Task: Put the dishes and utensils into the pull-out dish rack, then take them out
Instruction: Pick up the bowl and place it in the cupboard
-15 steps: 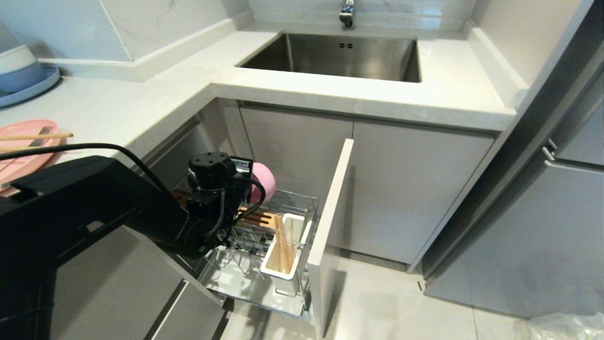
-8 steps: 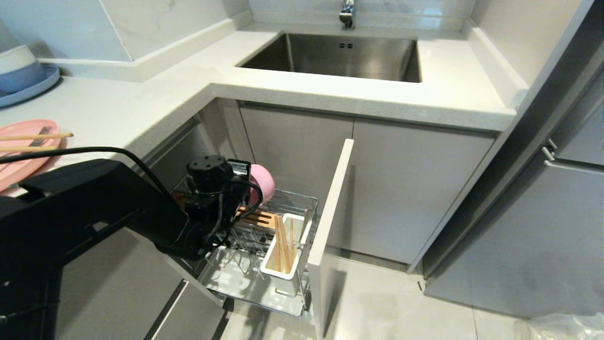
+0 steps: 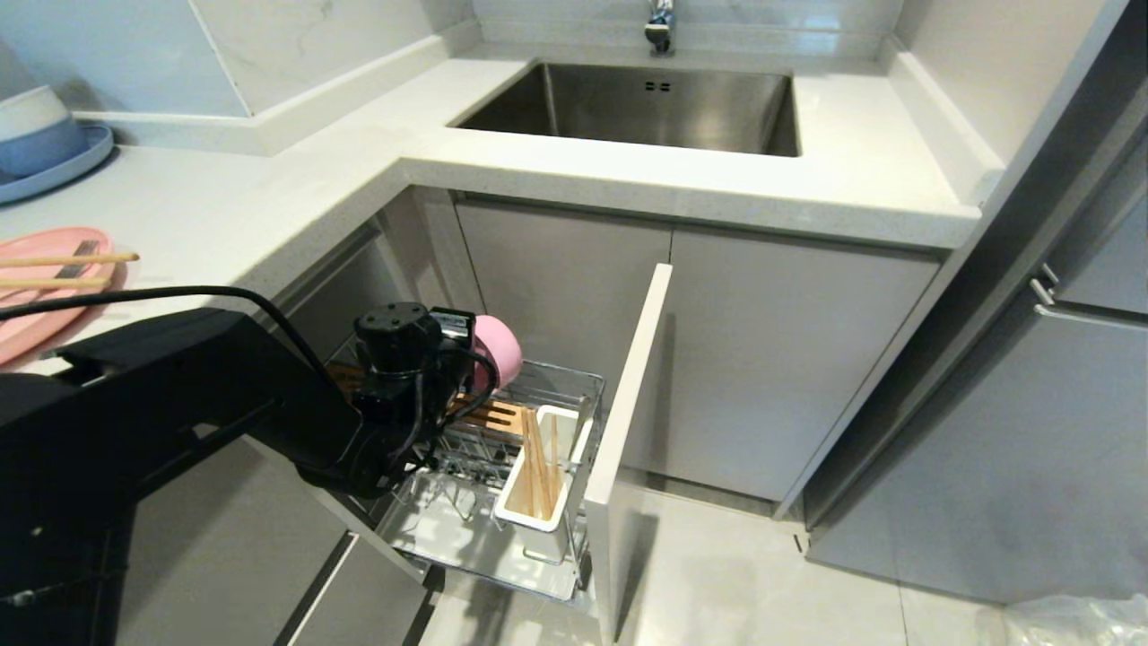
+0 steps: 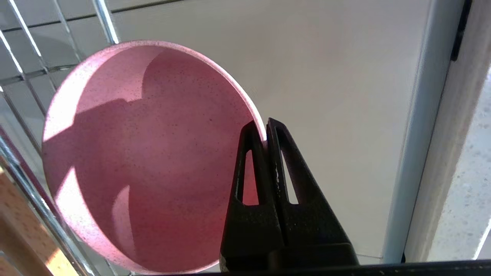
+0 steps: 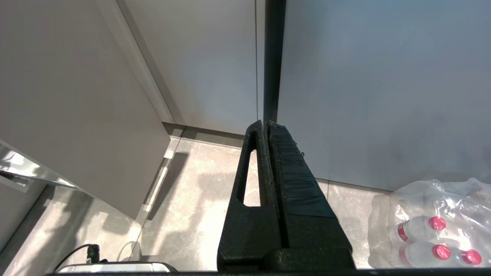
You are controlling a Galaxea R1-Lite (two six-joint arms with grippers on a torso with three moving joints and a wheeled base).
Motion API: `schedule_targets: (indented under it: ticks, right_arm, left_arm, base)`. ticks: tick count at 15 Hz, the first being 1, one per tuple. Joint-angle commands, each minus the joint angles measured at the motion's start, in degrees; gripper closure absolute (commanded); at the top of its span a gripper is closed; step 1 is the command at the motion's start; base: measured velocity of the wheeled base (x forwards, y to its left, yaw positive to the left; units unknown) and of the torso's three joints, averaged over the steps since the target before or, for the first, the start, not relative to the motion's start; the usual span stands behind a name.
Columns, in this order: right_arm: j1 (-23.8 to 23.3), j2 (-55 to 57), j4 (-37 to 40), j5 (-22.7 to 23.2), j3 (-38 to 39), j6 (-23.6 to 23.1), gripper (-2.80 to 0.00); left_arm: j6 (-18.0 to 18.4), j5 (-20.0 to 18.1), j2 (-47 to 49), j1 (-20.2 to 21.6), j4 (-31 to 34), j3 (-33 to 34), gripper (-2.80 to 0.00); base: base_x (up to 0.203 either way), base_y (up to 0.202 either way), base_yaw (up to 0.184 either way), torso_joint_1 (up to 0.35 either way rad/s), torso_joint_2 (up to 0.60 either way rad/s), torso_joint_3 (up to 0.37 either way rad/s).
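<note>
With the rack pulled out below the counter, the left claw is pinched tight on the rim of the pink bowl, one finger inside the rim, one outside. Bowl is held on edge above the rear part of the pull-out dish rack, near the wooden bar; can't tell from the head view if it's touching the wires, arm blocks it. Chopsticks stand in the white utensil holder at the rack's front, just behind the grey door front. Pink plate is on the counter at far left with another pair of chopsticks lying across it. Right claw is closed, empty, parked low over the floor beside a pack of bottles.
</note>
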Motion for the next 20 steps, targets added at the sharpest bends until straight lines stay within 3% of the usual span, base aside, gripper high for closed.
schedule_targets:
  ticks: [1,20]
  right_arm:
    - [0.0,0.0,0.0,0.0,0.1,0.0,0.00]
    - [0.0,0.0,0.0,0.0,0.1,0.0,0.00]
  left_arm:
    - [-1.3,-0.3,0.2,0.1,-0.3,0.0,0.00]
    - [-1.8,-1.7,1.8,0.9,0.3,-0.2,0.00]
  base:
    - [0.000,0.000,0.000,0.000,0.00,0.000]
    - [0.000,0.000,0.000,0.000,0.00,0.000]
